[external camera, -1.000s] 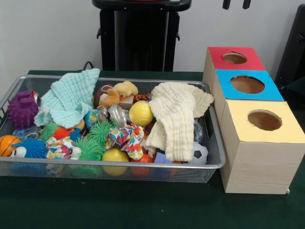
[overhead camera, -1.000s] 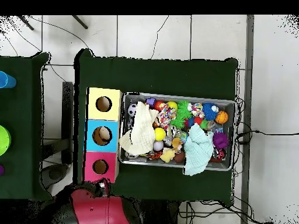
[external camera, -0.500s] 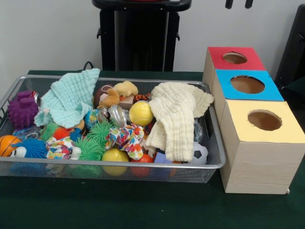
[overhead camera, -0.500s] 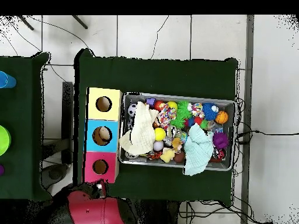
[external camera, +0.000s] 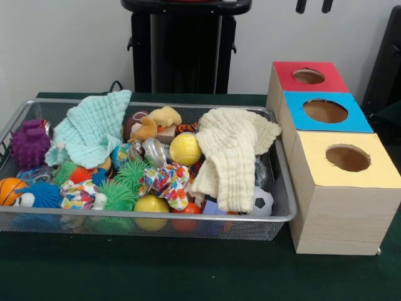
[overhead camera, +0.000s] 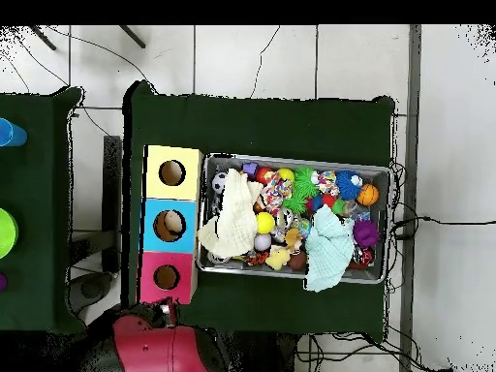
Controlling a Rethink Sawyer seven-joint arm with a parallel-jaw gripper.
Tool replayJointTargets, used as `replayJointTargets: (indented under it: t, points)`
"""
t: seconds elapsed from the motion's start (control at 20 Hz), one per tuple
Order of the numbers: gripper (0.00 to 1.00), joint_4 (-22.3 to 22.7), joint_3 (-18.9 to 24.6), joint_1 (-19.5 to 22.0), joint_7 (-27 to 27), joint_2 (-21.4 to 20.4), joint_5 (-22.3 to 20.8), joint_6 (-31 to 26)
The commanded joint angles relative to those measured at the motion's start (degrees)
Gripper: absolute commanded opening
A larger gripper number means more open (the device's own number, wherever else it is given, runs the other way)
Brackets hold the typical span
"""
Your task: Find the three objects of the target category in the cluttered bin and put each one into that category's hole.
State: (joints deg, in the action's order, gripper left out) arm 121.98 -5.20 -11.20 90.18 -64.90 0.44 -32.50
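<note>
A wire mesh bin (external camera: 150, 215) holds a jumble of toys: a yellow ball (external camera: 185, 149), a purple spiky ball (external camera: 29, 145), a small basketball (external camera: 9, 189), a soccer ball (external camera: 263, 200), green spiky balls (external camera: 119, 194) and a tan plush (external camera: 153, 122). A cream cloth (external camera: 235, 150) and a mint cloth (external camera: 91, 128) lie over part of the pile. Beside the bin stand three boxes with round holes: red (external camera: 288, 72), blue (external camera: 297, 119) and yellow (external camera: 313, 169). My gripper (external camera: 314, 5) shows only two dark tips at the top edge, apart and empty, above the red box.
In the overhead view the bin (overhead camera: 291, 161) sits on a dark green table (overhead camera: 262, 126), with the red arm (overhead camera: 145, 344) drawn back just off the table's edge near the red box (overhead camera: 150, 276). Cables run over the tiled floor (overhead camera: 446, 145).
The gripper tips have shifted slightly to the right along the top edge of the front view. Nothing in the bin has moved.
</note>
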Motion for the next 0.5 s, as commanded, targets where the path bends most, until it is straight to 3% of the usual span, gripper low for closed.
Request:
replayJointTargets:
  t: [0.05,0.5]
  points:
    - [1.0,-2.6,0.0,1.2,13.9,3.7,2.1,0.5]
    - [1.0,-1.3,1.3,4.6,10.6,5.4,1.9,4.6]
